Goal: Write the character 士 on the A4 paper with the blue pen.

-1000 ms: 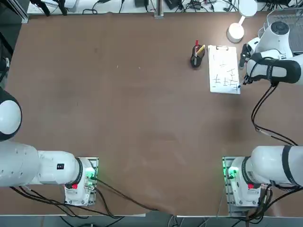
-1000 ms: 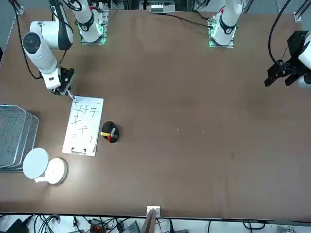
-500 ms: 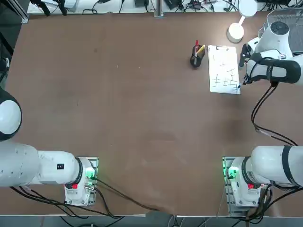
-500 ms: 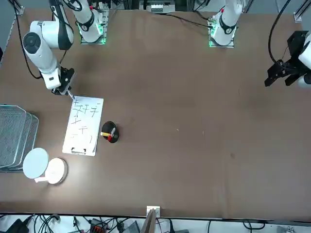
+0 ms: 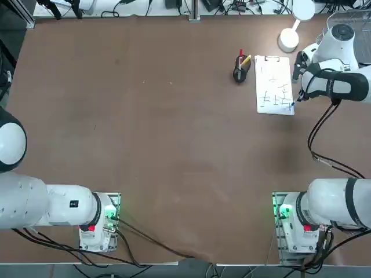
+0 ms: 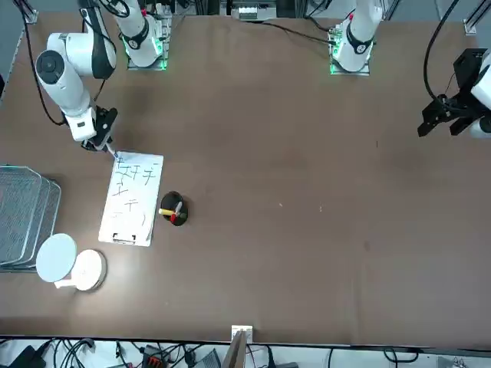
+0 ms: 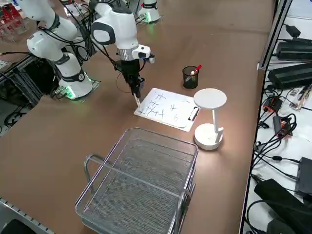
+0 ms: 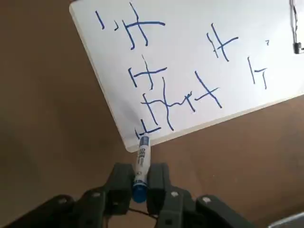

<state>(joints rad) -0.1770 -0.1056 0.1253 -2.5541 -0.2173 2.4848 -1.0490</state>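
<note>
I see right gripper (image 8: 138,183) clamped on pen (image 8: 141,164) — tip down on paper (image 8: 199,52) at corner nearest arm base, beside blue cross-like marks. Paper (image 5: 273,84) lies flat at table's far right in top view, clip on far short edge. Cup (image 5: 239,72) with red and yellow pens just beside paper's left edge. Lamp (image 7: 209,117) near clip end; wire basket (image 7: 141,185) close by — well clear of gripper (image 7: 136,95).

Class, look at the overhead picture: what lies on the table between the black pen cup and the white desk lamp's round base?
In the top view, only bare brown table lies between the black pen cup and the white desk lamp's round base; the white A4 paper sits just below that line.
</note>
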